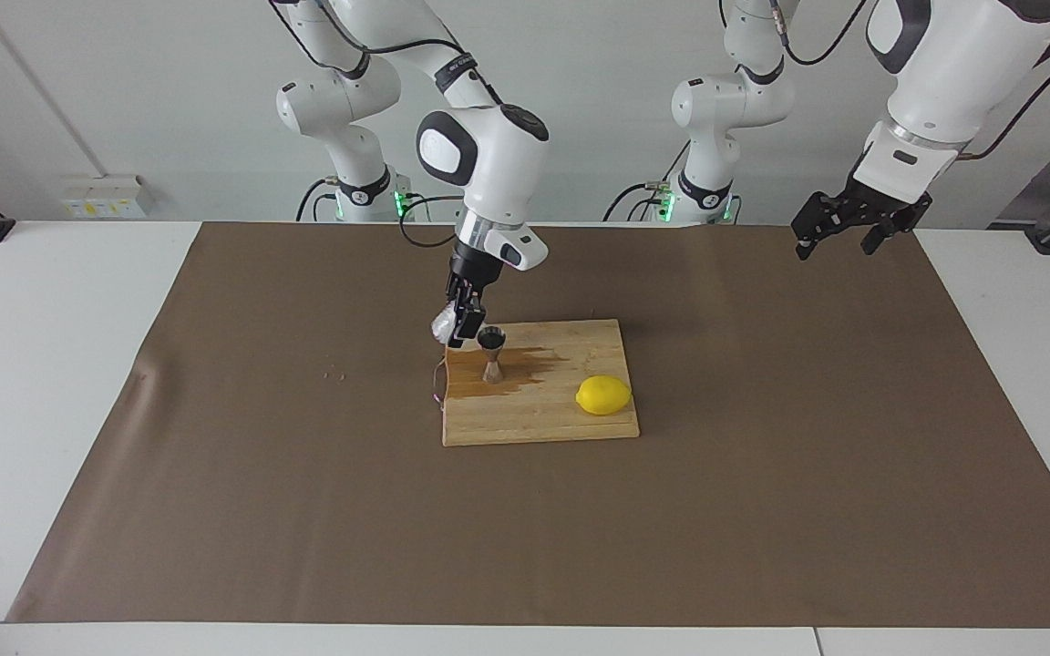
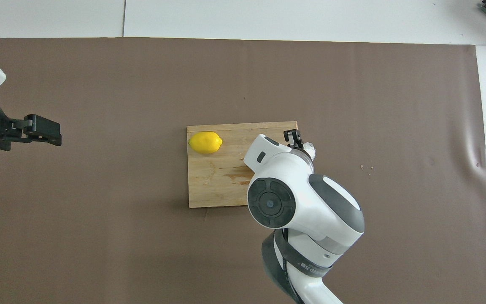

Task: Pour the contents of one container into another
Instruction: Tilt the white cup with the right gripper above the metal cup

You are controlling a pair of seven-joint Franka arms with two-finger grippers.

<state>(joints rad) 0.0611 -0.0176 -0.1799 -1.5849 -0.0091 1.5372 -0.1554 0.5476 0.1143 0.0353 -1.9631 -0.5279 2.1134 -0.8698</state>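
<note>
My right gripper (image 1: 459,328) is shut on the small clear glass cup (image 1: 444,324) and holds it tipped over the edge of the wooden cutting board (image 1: 543,415) toward the right arm's end. The steel hourglass jigger (image 1: 491,353) stands upright on the board right beside the cup, its dark mouth up. A wet brown stain (image 1: 525,369) spreads on the board around the jigger. In the overhead view the cup (image 2: 311,148) shows by the right gripper (image 2: 302,141); the arm hides the jigger. My left gripper (image 1: 838,235) waits open, raised over the left arm's end of the mat.
A yellow lemon (image 1: 603,394) lies on the board toward the left arm's end; it also shows in the overhead view (image 2: 205,142). A brown mat (image 1: 762,474) covers the table. A few crumbs (image 1: 334,374) lie on the mat toward the right arm's end.
</note>
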